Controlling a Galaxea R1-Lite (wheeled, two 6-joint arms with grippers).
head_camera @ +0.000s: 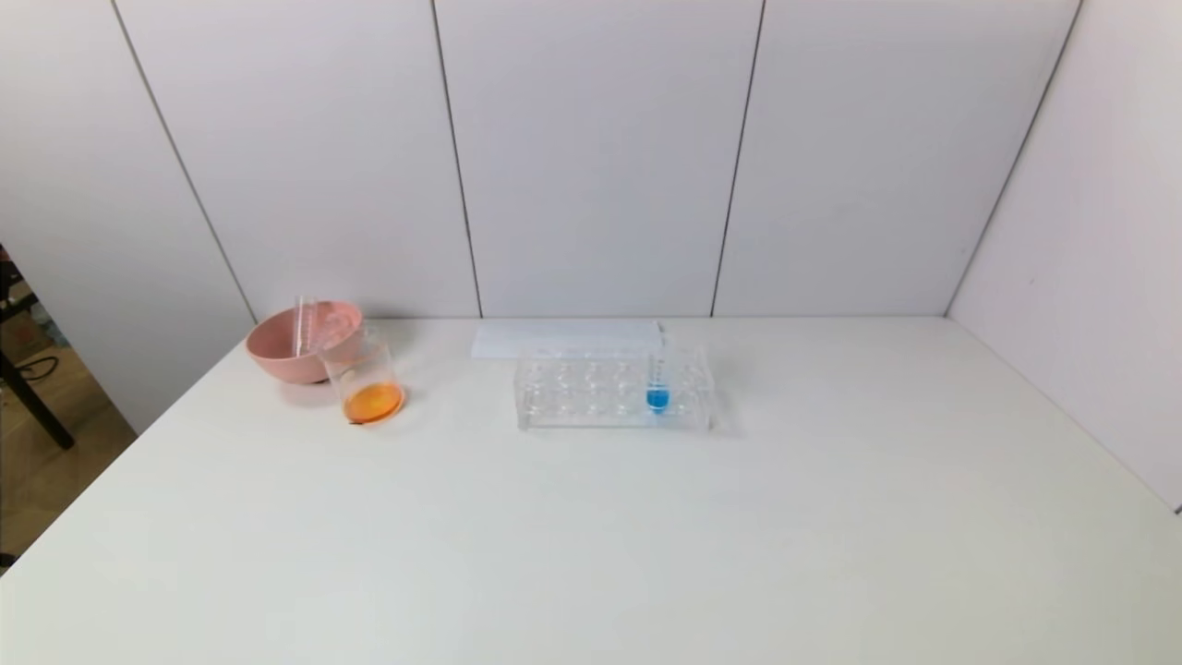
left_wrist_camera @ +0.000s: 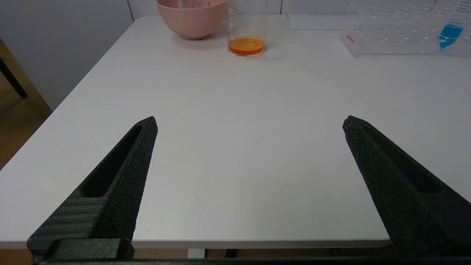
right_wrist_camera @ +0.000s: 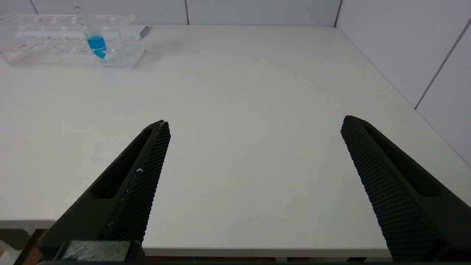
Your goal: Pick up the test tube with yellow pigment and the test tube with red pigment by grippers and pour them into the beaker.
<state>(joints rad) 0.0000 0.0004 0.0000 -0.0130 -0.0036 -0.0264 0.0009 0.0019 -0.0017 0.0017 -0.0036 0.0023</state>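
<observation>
Both grippers parked wide open at the near edge of the table (head_camera: pixel 591 554) — nothing between their fingers.

We see the beaker (head_camera: pixel 363 379) far ahead of the left gripper (left_wrist_camera: pixel 250 123), holding orange liquid, just beside the pink bowl (head_camera: pixel 291 346); two clear tubes (head_camera: pixel 303 325) stand in that bowl, their tips hidden; the rack (head_camera: pixel 614 392) holds only the blue tube (head_camera: pixel 657 388) — well ahead of the right gripper (right_wrist_camera: pixel 254 123), off to its left; both pairs of jaws stand spread over bare tabletop.
</observation>
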